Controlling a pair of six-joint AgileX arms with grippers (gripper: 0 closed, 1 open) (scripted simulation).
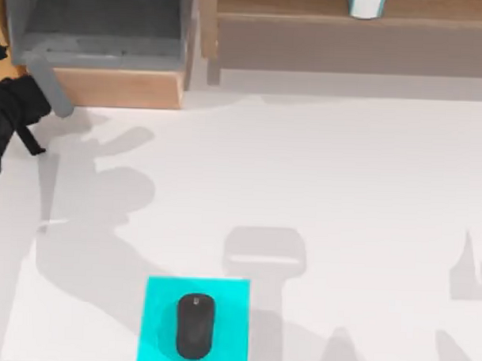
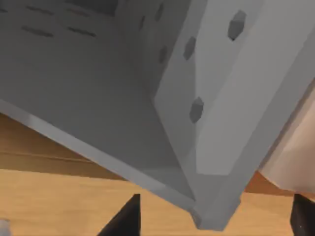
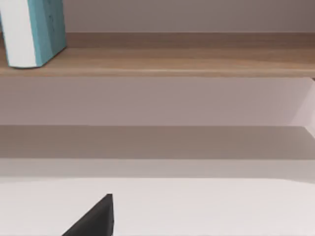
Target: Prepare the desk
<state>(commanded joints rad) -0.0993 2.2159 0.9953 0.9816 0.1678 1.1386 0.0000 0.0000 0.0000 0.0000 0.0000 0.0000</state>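
The white surface (image 1: 320,175) spans nearly the whole top view, from the wooden units at 12 o'clock down to the near edge at 6 o'clock. Toward 6 o'clock, slightly left of centre, a cyan pad (image 1: 229,295) lies flat on it, and a black mouse (image 1: 195,327) sits on the pad. At 11 o'clock stands a tan wooden box unit (image 1: 117,87) with an open grey drawer (image 1: 104,29) in it. From 12 to 1 o'clock runs a wooden shelf (image 1: 341,22) carrying a white and teal book (image 1: 366,4) upright.

My left arm is at 9 to 10 o'clock, at the surface's left edge, just beside the box unit. Its left tool (image 2: 216,216) is spread, its dark fingertips (image 2: 125,219) wide apart right in front of the grey drawer's corner and pinching nothing. The right tool (image 3: 93,221) faces the shelf and book across bare surface; whether it is spread or pressed together I cannot tell.
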